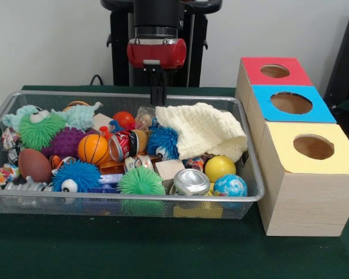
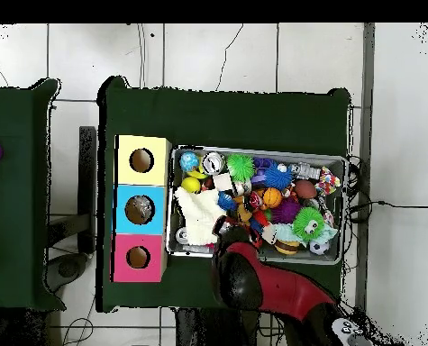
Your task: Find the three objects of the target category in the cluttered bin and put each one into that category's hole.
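Note:
The wire mesh bin [image 1: 134, 197] is full of toys; it also shows in the overhead view [image 2: 280, 151]. One wrinkly clear packet [image 1: 144, 118] lies at the bin's far side, just left of a cream knitted cloth [image 1: 200, 131]. I cannot make out other such packets in the clutter. My gripper [image 1: 157, 100] hangs at a tilt over the far rim, close beside that packet, shut and empty. In the overhead view the red arm [image 2: 253, 279] covers the gripper.
Three wooden boxes with round holes stand beside the bin: red top [image 1: 274, 71], blue top [image 1: 291, 103], yellow top [image 1: 313, 147]. The bin also holds a red can [image 1: 123, 145], a silver can [image 1: 191, 181], spiky balls [image 1: 141, 181], an orange basketball [image 1: 93, 149] and a yellow ball [image 1: 220, 167].

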Motion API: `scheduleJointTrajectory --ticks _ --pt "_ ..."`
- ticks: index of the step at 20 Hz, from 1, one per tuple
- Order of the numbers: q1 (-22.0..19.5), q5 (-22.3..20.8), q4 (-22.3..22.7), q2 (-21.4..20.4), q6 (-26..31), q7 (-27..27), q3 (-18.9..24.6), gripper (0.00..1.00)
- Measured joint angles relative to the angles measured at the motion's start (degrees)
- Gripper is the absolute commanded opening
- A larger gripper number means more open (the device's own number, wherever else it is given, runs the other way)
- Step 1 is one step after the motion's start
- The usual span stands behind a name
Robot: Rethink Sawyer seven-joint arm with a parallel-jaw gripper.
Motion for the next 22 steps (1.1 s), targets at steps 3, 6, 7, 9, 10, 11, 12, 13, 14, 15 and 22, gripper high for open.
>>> scheduleJointTrajectory --ticks 3,6,7,9,10,11,12,13,14,15,22 --pt "-0.47 -0.62 0.54 0.71 -0.28 0.0 -0.01 0.0" --pt "-1.21 -1.53 1.38 1.58 -0.29 0.0 -0.01 0.0" --pt "-1.33 -1.68 1.57 1.74 -0.31 0.0 -0.01 0.0" --pt "-1.48 -2.13 1.97 2.26 -0.4 0.0 -0.01 0.0" --pt "-1.47 -2.34 2.1 2.51 -0.46 0.0 -0.01 0.0" --pt "-1.47 -2.75 2.23 2.83 -0.52 0.0 0.0 1.0" --pt "-1.49 -2.82 2.24 2.88 -0.54 0.0 0.0 1.0" --pt "-1.5 -2.89 2.24 2.94 -0.57 0.0 0.0 1.0" --pt "-1.52 -2.96 2.25 2.99 -0.6 0.0 0.0 1.0" --pt "-1.58 -3.14 2.25 3.12 -0.67 0.0 0.0 1.0" --pt "-1.8 -3.68 2.29 4.16 -2.95 0.0 0.0 1.0"
